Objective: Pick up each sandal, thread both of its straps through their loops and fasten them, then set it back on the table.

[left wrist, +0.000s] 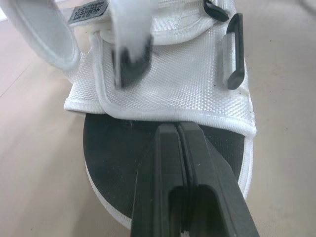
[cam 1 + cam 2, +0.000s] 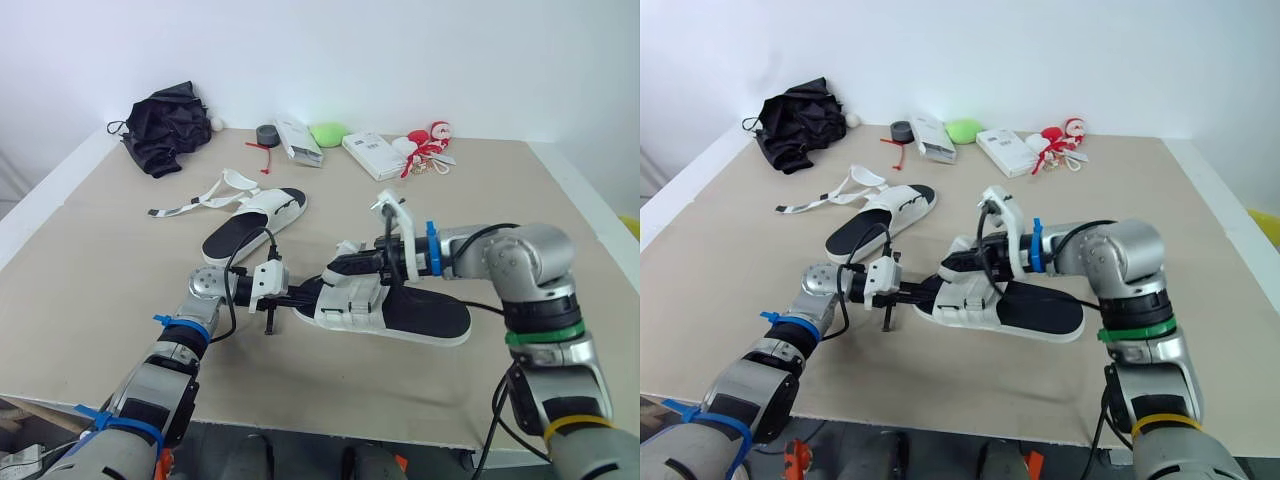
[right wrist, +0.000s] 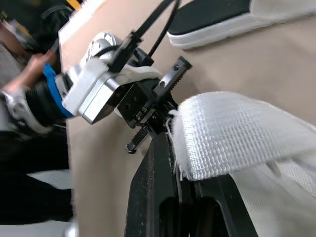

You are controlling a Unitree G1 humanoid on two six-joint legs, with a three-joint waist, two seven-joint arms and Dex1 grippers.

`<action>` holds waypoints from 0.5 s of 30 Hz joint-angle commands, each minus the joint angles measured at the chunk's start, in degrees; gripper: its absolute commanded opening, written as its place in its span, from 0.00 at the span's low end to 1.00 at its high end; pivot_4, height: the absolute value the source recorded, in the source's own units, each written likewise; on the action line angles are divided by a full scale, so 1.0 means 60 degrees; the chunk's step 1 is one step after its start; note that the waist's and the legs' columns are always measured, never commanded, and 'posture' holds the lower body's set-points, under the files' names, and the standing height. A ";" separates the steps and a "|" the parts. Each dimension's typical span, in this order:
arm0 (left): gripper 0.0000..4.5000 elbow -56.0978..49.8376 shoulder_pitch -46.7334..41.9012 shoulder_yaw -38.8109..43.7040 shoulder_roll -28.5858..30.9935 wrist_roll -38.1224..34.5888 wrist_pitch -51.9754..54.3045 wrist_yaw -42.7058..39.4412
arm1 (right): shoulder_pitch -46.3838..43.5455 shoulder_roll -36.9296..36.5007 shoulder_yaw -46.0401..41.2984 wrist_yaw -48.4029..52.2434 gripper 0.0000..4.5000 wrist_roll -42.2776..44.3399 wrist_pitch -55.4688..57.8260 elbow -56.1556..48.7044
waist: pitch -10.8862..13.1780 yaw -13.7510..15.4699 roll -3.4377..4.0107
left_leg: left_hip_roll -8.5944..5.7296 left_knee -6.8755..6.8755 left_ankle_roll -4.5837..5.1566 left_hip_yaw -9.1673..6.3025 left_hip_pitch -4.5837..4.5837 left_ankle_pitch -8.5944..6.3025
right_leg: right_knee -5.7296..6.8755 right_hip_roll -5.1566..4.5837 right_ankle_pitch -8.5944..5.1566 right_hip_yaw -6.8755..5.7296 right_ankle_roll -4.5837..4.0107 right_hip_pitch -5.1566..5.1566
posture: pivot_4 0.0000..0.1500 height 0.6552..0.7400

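Observation:
The near sandal, black footbed with white woven straps, lies on the table in front of me. My right gripper is shut on one of its white straps and holds it up over the toe end. My left gripper is shut, its fingertips low over the black footbed against the front strap's edge, with nothing seen between them. The second sandal lies farther back on the left, its straps loose and spread out.
Along the back edge lie a black cloth, a grey tape roll, a white box, a green object, a white packet and red-and-white figures. The table's front edge runs close below both arms.

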 commanded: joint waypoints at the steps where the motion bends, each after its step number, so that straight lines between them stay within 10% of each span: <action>1: 0.00 0.1042 0.0707 -0.0638 0.0185 0.0994 0.0571 0.0155 | -0.0684 -0.0451 -0.0067 0.0702 0.01 0.0351 0.0347 0.0553 | 0.0001 0.0000 0.0012 | -0.0001 0.0001 0.0003 -0.0004 -0.0006 0.0002 | 0.0001 0.0000 0.0001 -0.0008 -0.0001 0.0000 | 1.00 1.00; 10: 0.00 0.0976 0.0806 -0.0650 0.0207 0.0987 0.0559 0.0130 | -0.0093 -0.0879 0.2172 0.0675 0.01 -0.1585 -0.1575 0.0891 | -0.0006 -0.0001 0.0020 | -0.0006 0.0004 0.0005 -0.0016 -0.0015 0.0003 | 0.0001 0.0000 0.0002 -0.0023 0.0001 -0.0004 | 1.00 1.00; 15: 0.00 0.0959 0.0818 -0.0670 0.0192 0.0989 0.0555 0.0105 | -0.0456 -0.0216 0.1682 0.0100 0.42 -0.1868 -0.1531 0.1697 | -0.0017 -0.0002 0.0027 | -0.0005 0.0009 0.0010 -0.0021 -0.0012 0.0007 | 0.0003 0.0003 0.0005 -0.0032 0.0003 -0.0001 | 1.00 1.00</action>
